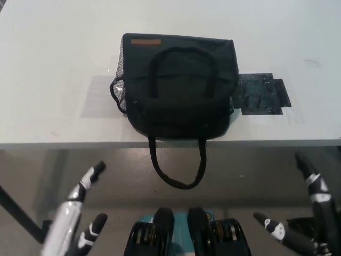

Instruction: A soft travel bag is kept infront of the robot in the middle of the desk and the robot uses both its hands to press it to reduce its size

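A dark soft travel bag (178,88) sits upright in the middle of the white desk (53,64), close to its front edge. One carry handle arches over its top and the other handle (178,168) hangs down past the desk edge. An orange label marks its back left corner, and a mesh pocket shows on its left side. My white left hand (80,216) is low at the lower left, below the desk edge, open with fingers spread. Low at the lower right is my black right hand (309,213), also open. Neither hand touches the bag.
A flat dark plastic piece (261,95) lies on the desk just right of the bag. A pale taped rectangle (101,96) marks the desk left of the bag. The floor shows below the desk's front edge.
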You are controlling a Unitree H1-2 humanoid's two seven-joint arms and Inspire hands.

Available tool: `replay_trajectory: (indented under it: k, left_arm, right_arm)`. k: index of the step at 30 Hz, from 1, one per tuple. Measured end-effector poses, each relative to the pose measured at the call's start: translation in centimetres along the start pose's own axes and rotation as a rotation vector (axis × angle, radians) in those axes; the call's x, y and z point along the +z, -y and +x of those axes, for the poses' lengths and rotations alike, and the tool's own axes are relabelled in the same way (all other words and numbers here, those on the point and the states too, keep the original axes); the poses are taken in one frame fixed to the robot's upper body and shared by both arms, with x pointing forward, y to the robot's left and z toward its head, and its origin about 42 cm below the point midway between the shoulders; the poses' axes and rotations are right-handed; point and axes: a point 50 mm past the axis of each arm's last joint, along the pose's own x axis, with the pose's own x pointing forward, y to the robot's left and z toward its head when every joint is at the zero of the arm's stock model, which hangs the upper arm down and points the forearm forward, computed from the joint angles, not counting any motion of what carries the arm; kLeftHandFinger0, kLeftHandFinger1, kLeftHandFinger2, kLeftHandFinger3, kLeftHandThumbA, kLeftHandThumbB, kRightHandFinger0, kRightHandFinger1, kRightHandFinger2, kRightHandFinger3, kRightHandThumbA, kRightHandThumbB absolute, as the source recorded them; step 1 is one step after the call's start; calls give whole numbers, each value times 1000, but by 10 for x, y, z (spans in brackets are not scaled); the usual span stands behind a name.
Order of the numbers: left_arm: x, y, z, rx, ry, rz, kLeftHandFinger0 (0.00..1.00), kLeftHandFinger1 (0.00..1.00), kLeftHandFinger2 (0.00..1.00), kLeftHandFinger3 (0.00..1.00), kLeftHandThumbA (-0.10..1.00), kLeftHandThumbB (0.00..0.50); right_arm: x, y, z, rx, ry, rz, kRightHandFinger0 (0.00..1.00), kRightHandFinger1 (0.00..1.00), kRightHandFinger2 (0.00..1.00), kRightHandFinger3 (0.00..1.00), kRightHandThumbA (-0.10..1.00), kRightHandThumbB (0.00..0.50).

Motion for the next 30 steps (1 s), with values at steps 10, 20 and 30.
replay_trajectory:
  k: [10,20,30]
  left_arm:
    - [73,-65,117,88,430,338,1000,1000,1000,1000,1000,306]
    - [91,-71,253,9,410,498,1000,1000,1000,1000,1000,292]
    - [74,-58,356,-116,207,701,1000,1000,1000,1000,1000,261]
  right_arm:
    - [77,26,129,-43,371,-155,1000,1000,1000,1000,1000,175]
    - [88,3,243,54,297,-196,1000,1000,1000,1000,1000,212]
    - [64,-23,355,161,48,-239,1000,1000,1000,1000,1000,194]
